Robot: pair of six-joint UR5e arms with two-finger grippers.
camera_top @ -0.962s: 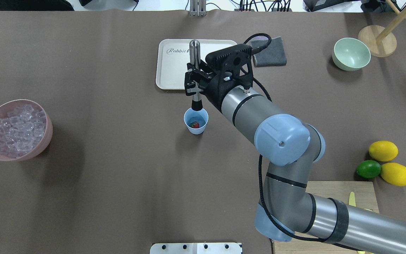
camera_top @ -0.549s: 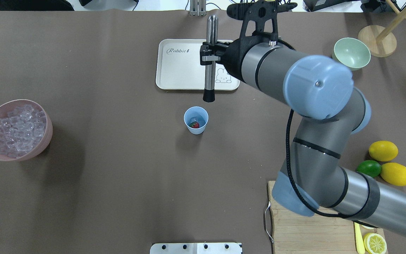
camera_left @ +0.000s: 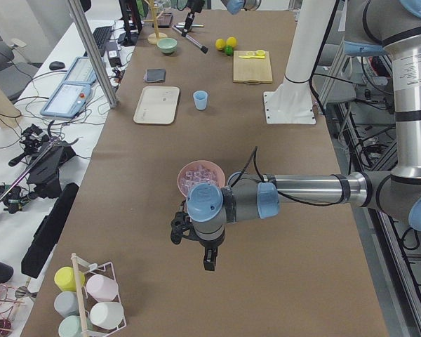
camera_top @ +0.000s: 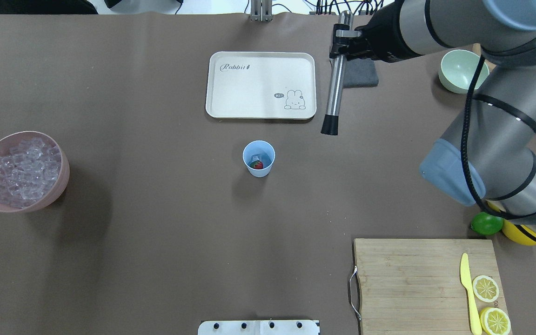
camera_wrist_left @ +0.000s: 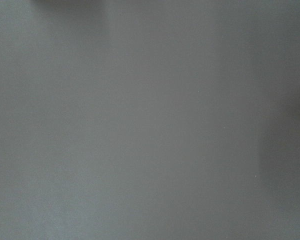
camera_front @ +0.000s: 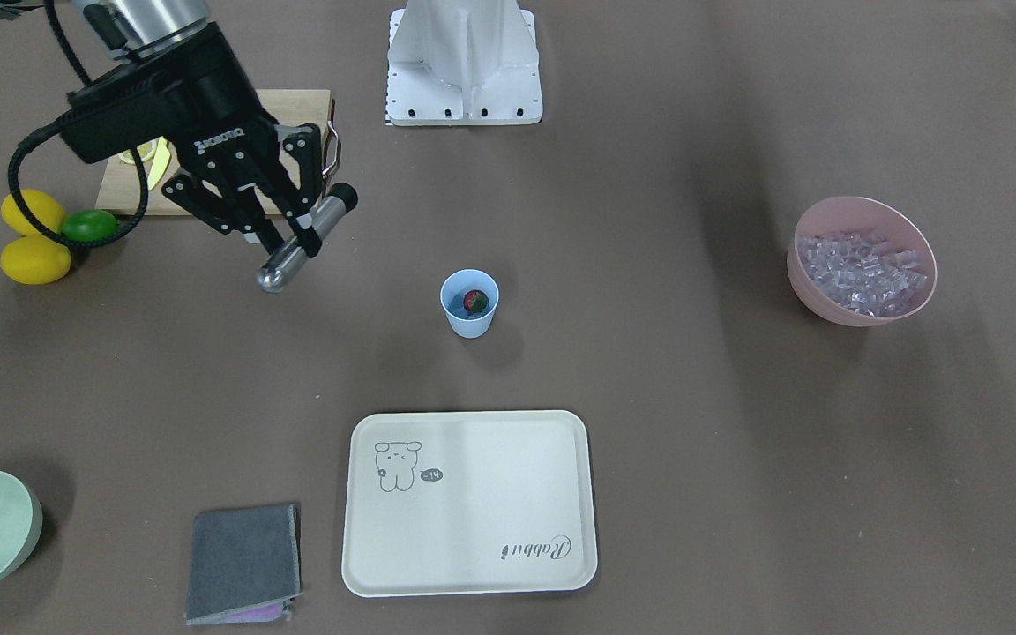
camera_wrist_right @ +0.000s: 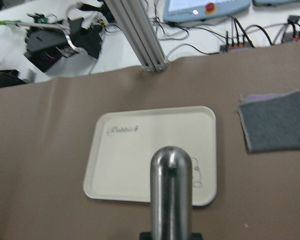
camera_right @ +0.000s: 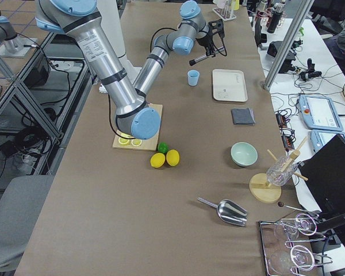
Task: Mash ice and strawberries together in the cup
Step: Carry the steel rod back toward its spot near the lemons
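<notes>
The light-blue cup (camera_top: pixel 258 159) (camera_front: pixel 469 304) stands upright mid-table with the red strawberry (camera_top: pixel 257 164) (camera_front: pixel 474 301) inside; ice in it is hard to make out. The ice (camera_top: pixel 21 172) (camera_front: pixel 865 265) fills the pink bowl (camera_top: pixel 61 184) at the left. My right gripper (camera_top: pixel 342 39) (camera_front: pixel 283 234) is shut on a steel muddler (camera_top: pixel 334 88) (camera_front: pixel 301 242) with a black tip, held in the air right of and beyond the cup. Its round end shows in the right wrist view (camera_wrist_right: pixel 171 195). My left gripper (camera_left: pixel 208 261) shows only in the exterior left view, near the pink bowl; I cannot tell its state.
A cream tray (camera_top: pixel 249 83) lies beyond the cup, with a grey cloth (camera_top: pixel 361 74) to its right. A pale green bowl (camera_top: pixel 458 77) is at the far right. A lime (camera_top: pixel 486 223), lemons and a cutting board (camera_top: pixel 412 279) with a knife are at the near right.
My right arm has lifted the muddler away from the cup and swung it right and back, from over the cup to beside the grey cloth. The cup has not moved.
</notes>
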